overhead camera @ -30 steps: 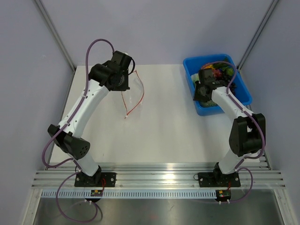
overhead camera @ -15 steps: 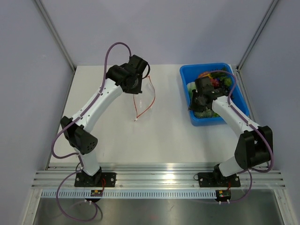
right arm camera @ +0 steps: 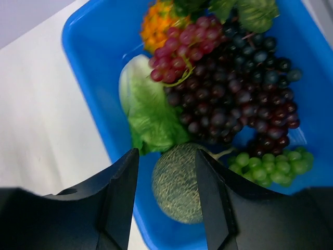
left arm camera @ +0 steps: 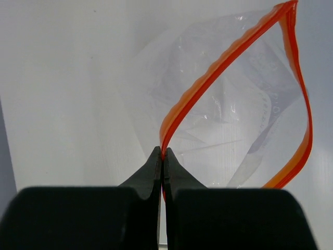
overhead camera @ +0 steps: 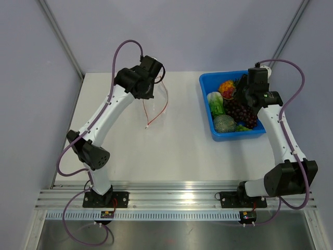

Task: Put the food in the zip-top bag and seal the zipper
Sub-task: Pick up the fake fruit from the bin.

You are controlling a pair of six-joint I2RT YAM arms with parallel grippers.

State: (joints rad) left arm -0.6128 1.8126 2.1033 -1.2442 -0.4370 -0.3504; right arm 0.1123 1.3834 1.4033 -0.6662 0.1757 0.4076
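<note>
Food sits at the far right of the table [overhead camera: 182, 151], all of it in the blue bin [overhead camera: 205, 83]; none is in the zip-top bag [left arm camera: 234, 109] yet. The bag hangs slightly left of centre, well apart from the bin. Left jaws are fully closed, pinching one lip of the mouth, so the mouth gapes in a wide loop. Can't tell if the bag's low corner touches the table. Right jaws are about half open with nothing in them, hovering over the bin.

My read is that the step in hand is the first pick. In the bin, the dark grapes [right arm camera: 234, 99] are the biggest heap. A lettuce leaf [right arm camera: 145, 109] lies beside them, and the melon [right arm camera: 177, 185] is right under your open jaws.

Take the melon. It's centred and round, so drop straight and close across its widest part. The lettuce lies right against it, so don't catch the leaf. The grape bunches look tangled and may drag neighbours. Keep your left pinch firm. The zipper [left arm camera: 218, 67] is thin, and a slip likely collapses the mouth.
</note>
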